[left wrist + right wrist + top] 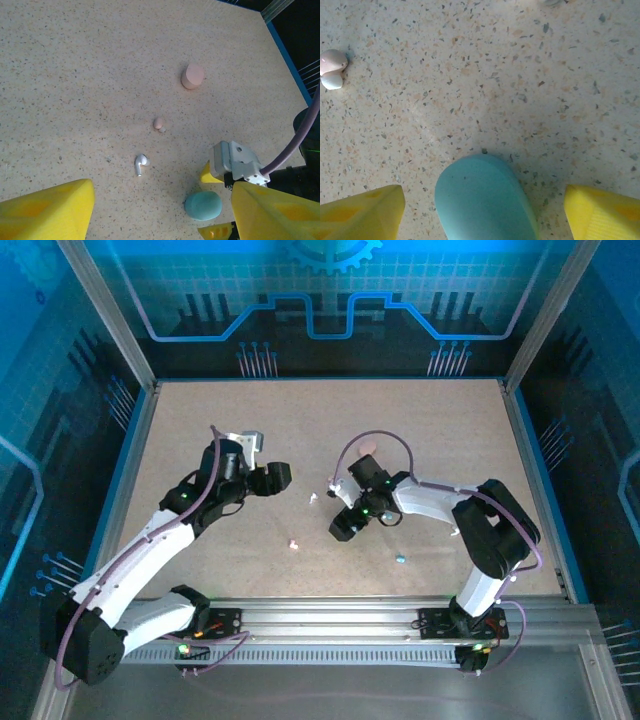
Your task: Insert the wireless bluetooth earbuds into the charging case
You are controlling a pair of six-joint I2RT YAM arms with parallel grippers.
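Observation:
A teal charging case [480, 192] lies shut on the table between the yellow fingers [362, 212] of my right gripper [484, 210], which is open with a gap on each side. In the left wrist view the same teal case [203, 205] sits between the right gripper's yellow tips. My left gripper [162, 196] hangs open over bare table with nothing in it. A white stemmed earbud [141, 163] lies ahead of it, and a small pink earbud [159, 123] lies farther off. Another pink earbud [332, 67] is at the right wrist view's upper left.
A pink case [192, 76] stands farther back. From above, a pink earbud [294, 544] and a pale blue earbud [400, 559] lie toward the near edge, a white earbud [313, 498] between the left gripper [280, 477] and right gripper [343, 527]. Blue rails edge the table.

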